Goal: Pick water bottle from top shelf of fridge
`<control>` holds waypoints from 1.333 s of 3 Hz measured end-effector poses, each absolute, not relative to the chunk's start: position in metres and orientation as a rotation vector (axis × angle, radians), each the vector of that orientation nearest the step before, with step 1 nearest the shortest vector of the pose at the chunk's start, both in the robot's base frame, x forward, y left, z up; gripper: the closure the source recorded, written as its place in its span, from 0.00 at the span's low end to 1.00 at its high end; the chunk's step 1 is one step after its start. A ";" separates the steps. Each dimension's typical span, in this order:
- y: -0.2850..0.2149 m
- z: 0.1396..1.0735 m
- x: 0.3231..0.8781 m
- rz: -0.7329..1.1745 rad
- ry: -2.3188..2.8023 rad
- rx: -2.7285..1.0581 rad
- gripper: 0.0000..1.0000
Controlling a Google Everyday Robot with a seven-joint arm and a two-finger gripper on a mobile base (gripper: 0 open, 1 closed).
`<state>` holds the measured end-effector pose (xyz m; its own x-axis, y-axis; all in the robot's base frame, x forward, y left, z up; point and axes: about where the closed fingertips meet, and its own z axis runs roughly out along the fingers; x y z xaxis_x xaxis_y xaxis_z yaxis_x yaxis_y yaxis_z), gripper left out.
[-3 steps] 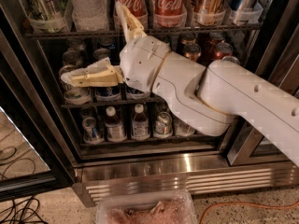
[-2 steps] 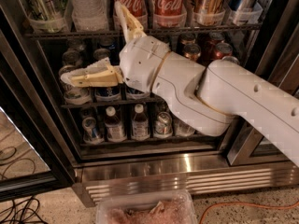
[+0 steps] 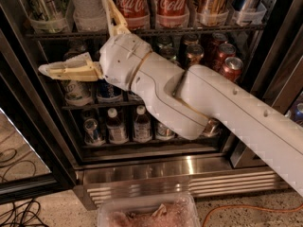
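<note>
**Gripper state.** The gripper (image 3: 73,33) is released and empty. One finger points left in front of the second rack; the other points up across the front edge of the top shelf (image 3: 199,30).

**Bottle location.** The water bottle (image 3: 86,8) stands upright near the left end of the top shelf of the fridge (image 3: 180,167), in a clear bin (image 3: 90,25). A cola can (image 3: 133,4) stands just to its right.

**Relative position.** The bottle is above the left finger and just left of the upper finger. Its distance behind the gripper cannot be determined.

**Handling.**
- Expect moderate weight if the bottle is full.
- The thin walls will likely flex under pressure, and a chilled surface may be slippery.
- Grip the ribbed body above the bin rim.
- Lift the bottle clear of the bin before withdrawing.
</note>
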<state>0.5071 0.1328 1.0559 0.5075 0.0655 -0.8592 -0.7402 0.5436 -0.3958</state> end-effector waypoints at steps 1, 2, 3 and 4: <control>0.133 1.056 0.507 0.566 0.914 -0.867 0.00; 0.133 1.058 0.507 0.551 0.920 -0.863 0.00; 0.130 1.056 0.509 0.536 0.943 -0.852 0.00; 0.125 1.055 0.512 0.510 0.988 -0.838 0.00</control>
